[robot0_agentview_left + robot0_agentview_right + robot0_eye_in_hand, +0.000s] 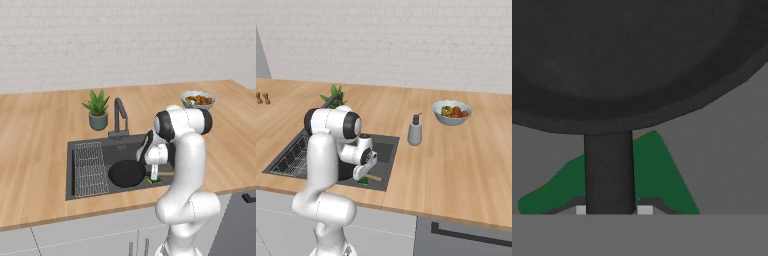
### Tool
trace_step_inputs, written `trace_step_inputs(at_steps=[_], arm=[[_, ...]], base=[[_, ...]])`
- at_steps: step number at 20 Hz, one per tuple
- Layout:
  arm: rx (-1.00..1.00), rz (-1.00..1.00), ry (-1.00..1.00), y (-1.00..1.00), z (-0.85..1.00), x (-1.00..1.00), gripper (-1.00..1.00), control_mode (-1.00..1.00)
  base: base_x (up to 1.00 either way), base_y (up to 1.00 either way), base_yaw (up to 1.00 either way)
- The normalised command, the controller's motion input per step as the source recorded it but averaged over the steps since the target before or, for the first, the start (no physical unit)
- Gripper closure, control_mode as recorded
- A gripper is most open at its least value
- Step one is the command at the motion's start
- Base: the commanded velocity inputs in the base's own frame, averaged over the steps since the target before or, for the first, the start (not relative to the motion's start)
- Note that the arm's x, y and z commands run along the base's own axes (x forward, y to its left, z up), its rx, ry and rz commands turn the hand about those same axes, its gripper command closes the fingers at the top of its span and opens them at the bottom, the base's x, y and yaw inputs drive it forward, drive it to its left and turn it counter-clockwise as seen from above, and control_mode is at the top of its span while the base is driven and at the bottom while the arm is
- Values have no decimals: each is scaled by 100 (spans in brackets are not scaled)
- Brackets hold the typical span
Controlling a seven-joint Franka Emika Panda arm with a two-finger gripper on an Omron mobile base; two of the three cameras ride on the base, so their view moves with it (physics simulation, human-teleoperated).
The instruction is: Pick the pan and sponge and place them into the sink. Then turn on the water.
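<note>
The black pan (126, 173) lies in the dark sink (70, 170), its wooden handle (167, 173) pointing right. In the hand view the pan (637, 60) fills the top, and its dark handle stem (609, 170) runs down over the green sponge (657, 175). My gripper (154, 175) reaches down into the sink at the pan's right side, just above the sponge (155, 180), which sits low on the sink floor. From the right base view the sponge (363, 180) shows under my gripper (362, 176), next to the handle (374, 177). No water is in view at the faucet (120, 117).
A wire rack (90, 167) fills the sink's left part. A potted plant (97, 110) stands behind the sink. A soap dispenser (415, 131) and a bowl of food (452, 112) stand on the wooden counter (456, 165) to the right.
</note>
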Motion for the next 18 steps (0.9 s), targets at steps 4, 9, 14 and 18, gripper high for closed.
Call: trace_step_inputs(at_steps=[4, 9, 14, 18], arm=[[0, 0, 0, 24, -35, 20, -100, -100], [0, 0, 1, 9, 2, 2, -100, -100], [0, 0, 4, 0, 70, 0, -100, -100], [0, -1, 3, 0, 100, 0, -100, -100]], base=[[0, 0, 0], [0, 0, 0], [0, 0, 0], [0, 0, 0]])
